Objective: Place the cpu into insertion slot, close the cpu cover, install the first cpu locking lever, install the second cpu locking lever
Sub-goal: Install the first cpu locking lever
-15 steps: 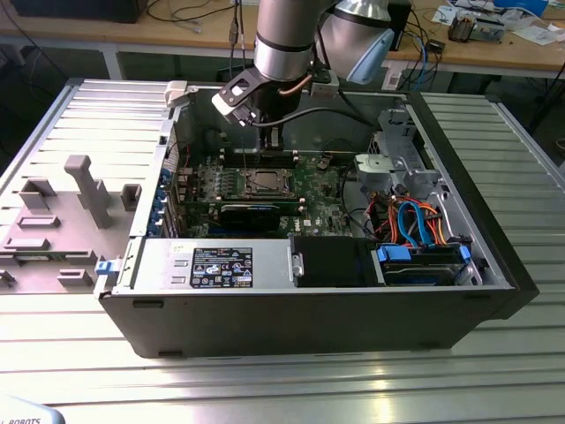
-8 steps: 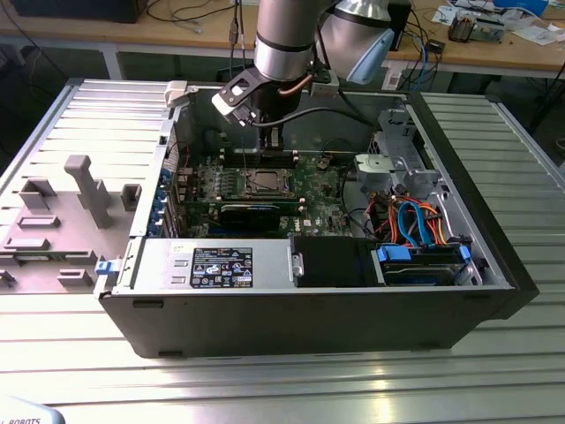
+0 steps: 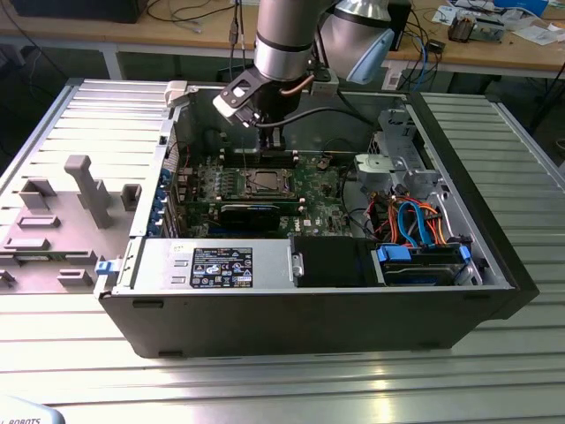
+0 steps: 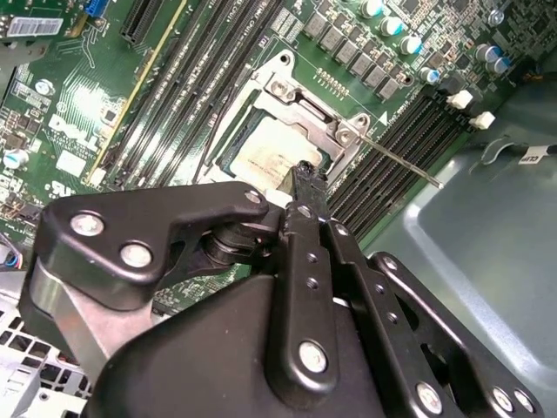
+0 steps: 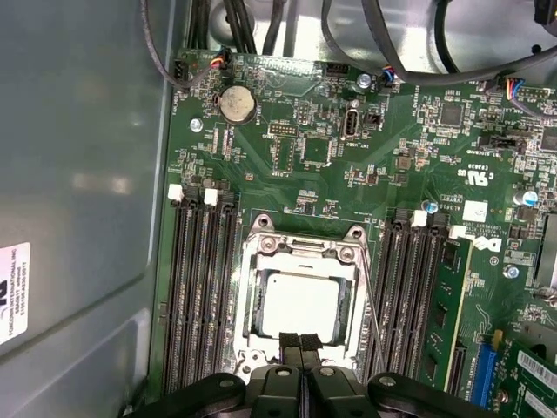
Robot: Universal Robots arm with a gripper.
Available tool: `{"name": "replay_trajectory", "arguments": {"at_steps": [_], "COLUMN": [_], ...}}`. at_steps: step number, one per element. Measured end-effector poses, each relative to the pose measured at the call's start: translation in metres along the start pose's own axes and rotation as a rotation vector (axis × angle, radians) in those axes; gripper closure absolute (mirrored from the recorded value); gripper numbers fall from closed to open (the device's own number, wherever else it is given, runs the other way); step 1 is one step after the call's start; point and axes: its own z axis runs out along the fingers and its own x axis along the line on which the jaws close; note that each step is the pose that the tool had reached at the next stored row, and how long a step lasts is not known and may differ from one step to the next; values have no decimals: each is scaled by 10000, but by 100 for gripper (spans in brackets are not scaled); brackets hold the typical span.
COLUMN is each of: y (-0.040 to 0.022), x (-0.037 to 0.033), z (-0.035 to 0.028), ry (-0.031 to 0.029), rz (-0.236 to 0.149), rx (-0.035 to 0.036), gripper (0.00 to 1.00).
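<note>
The cpu (image 5: 300, 306) lies flat in the insertion slot (image 5: 252, 348) on the green board, its pale metal top showing through the window of the cpu cover (image 5: 305, 251). The silvery cover lies down around it. My gripper (image 5: 300, 344) hangs just over the socket's edge, fingers pressed together with nothing seen between them. In the second wrist view the fingertip (image 4: 305, 174) reaches the cpu (image 4: 265, 152), and a thin locking lever (image 4: 400, 163) juts out past the cover (image 4: 305, 104) over the memory slots. In the exterior view the gripper (image 3: 269, 146) hovers above the socket (image 3: 265, 183).
Black memory slots (image 5: 204, 296) flank the socket on both sides. The case's grey wall (image 5: 78, 174) stands close beside the board. Cables (image 3: 415, 221) and a drive cage (image 3: 397, 159) fill the case at the exterior view's right; a power supply (image 3: 212, 265) sits in front.
</note>
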Motion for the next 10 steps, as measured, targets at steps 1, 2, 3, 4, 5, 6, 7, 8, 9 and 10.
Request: {"name": "replay_trajectory", "arguments": {"at_steps": [1, 2, 3, 4, 5, 6, 7, 8, 9, 10], "y": [0, 0, 0, 0, 0, 0, 0, 0, 0, 0], "x": [0, 0, 0, 0, 0, 0, 0, 0, 0, 0], "z": [0, 0, 0, 0, 0, 0, 0, 0, 0, 0], "ry": [-3, -7, -15, -24, -32, -36, -39, -44, -47, -50], "rz": [-43, -96, -193, -313, -411, -463, -497, -565, -608, -641], "rx": [1, 4, 8, 14, 18, 21, 22, 25, 27, 28], "gripper": [89, 89, 89, 89, 89, 89, 89, 89, 89, 89]}}
